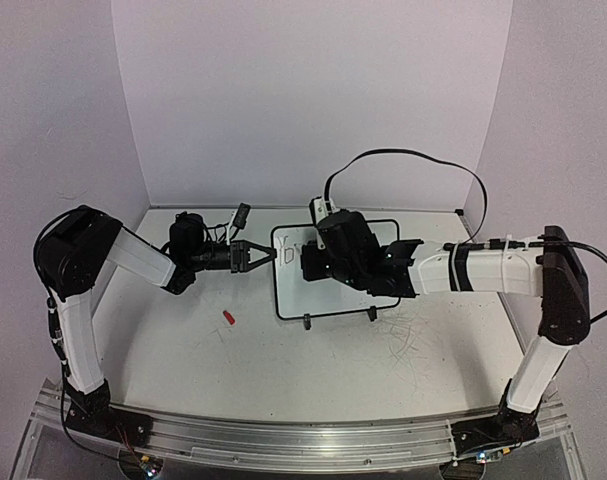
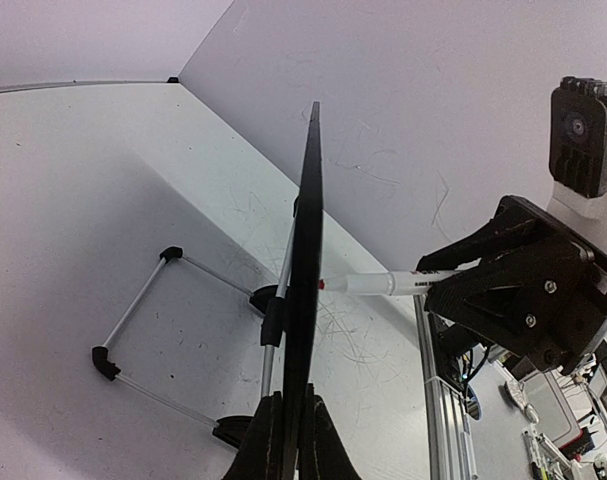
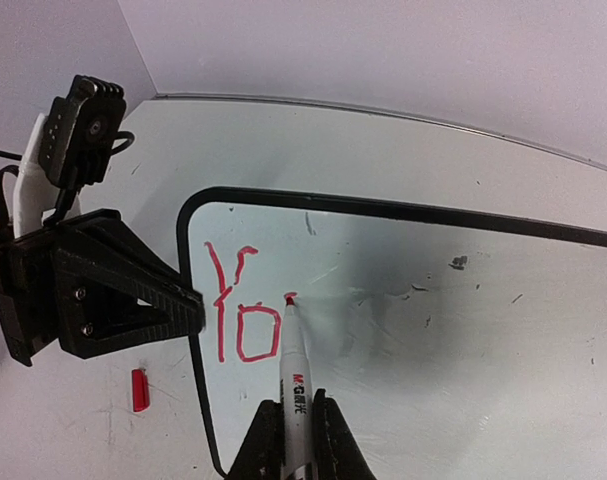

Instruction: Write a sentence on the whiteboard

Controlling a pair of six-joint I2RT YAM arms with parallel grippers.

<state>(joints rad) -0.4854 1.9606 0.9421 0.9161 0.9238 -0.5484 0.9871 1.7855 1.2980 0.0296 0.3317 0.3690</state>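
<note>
On the left we see the left gripper clenched on the left edge of the whiteboard; its wrist view shows the black frame edge-on, pinched between the 2 fingers. Near it, on the table to the left of the board, lies a small red cap. The whiteboard sits mid-table between the 2 arms, propped on its 2 black feet. Near its top left corner we read the red writing, so far only the 2 letters "Yo". Just right of the "o", the red tip of a marker touches the board. The right gripper grasps that marker's white barrel, reaching in over the board from the right.
</note>
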